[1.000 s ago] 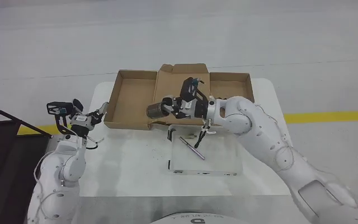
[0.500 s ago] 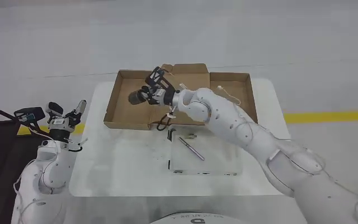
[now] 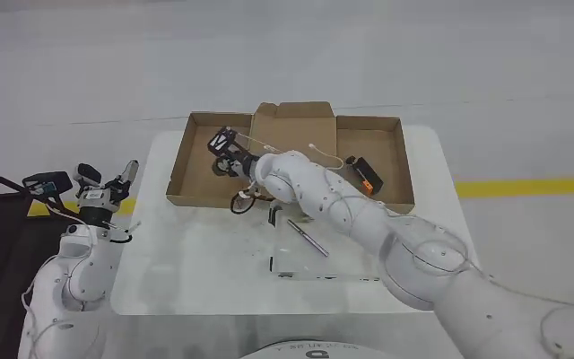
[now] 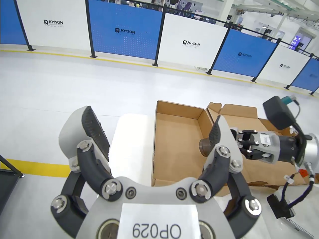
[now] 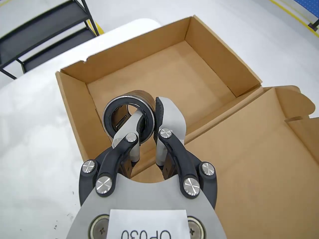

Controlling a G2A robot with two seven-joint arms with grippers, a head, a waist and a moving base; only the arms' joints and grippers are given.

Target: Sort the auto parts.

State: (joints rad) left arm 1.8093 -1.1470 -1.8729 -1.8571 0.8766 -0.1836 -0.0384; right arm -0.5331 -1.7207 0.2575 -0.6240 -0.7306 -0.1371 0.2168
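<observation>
One ring-shaped bearing is gripped by the right gripper, one finger passed through its bore, over the left compartment of the cardboard box. Contact with the box floor cannot be judged. The left gripper is held wide open beside the table.

I see a white table with rounded corners on a pale grey floor. A yellow line runs across the floor beside it. A black metal shelf rack stands just off one table corner. Blue and white fence panels on black posts line the far side of the hall.
</observation>
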